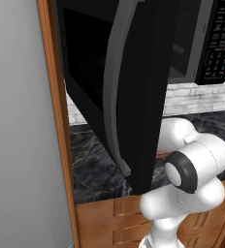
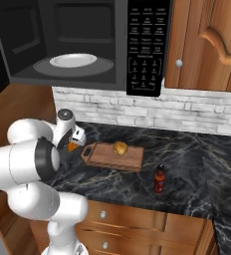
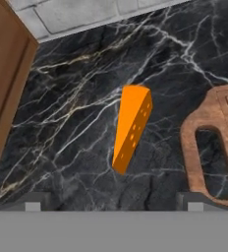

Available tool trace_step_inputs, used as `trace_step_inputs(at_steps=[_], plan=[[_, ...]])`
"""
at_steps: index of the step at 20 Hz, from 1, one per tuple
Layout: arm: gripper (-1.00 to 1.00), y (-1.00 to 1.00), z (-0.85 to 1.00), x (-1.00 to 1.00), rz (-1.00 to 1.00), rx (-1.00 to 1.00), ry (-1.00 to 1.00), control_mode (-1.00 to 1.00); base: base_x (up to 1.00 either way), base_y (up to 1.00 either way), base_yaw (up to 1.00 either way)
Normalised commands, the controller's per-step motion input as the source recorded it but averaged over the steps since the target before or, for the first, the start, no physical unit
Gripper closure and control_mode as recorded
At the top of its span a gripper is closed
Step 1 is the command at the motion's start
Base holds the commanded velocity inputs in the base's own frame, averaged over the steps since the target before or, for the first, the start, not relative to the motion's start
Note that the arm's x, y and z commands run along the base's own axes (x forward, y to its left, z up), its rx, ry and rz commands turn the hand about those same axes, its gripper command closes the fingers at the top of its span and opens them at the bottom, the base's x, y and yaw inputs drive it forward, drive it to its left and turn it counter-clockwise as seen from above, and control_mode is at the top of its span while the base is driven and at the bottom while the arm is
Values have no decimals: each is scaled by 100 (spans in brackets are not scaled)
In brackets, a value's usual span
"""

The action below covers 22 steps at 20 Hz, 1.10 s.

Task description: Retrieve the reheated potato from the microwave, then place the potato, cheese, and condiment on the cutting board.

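So the arm is folded up tight: big white elbow joint close to the cameras, then the forearm reaches forward and dips down. The wrist is bent so the hand points pretty much straight down. The gripper has its jaws spread wide, nothing between them, and you can see the two dark fingertips poking up far apart in the hand view.

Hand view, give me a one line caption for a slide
Open gripper poised above the orange cheese wedge on the black marble counter, beside the cutting board handle.
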Motion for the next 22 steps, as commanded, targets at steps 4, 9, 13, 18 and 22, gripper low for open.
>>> trace_step_inputs(at_steps=[4,9,13,18,22], plan=[[-100,1,-7,31,-1,-2,0,-100,0,0,0],[-100,0,-22,14,-4,-6,0,-100,0,0,0],[-100,0,-21,6,-4,-4,0,-100,0,0,0],[-100,4,-3,18,-2,-1,0,-100,0,0,0],[-100,2,-1,19,-2,0,0,-100,0,0,0]])
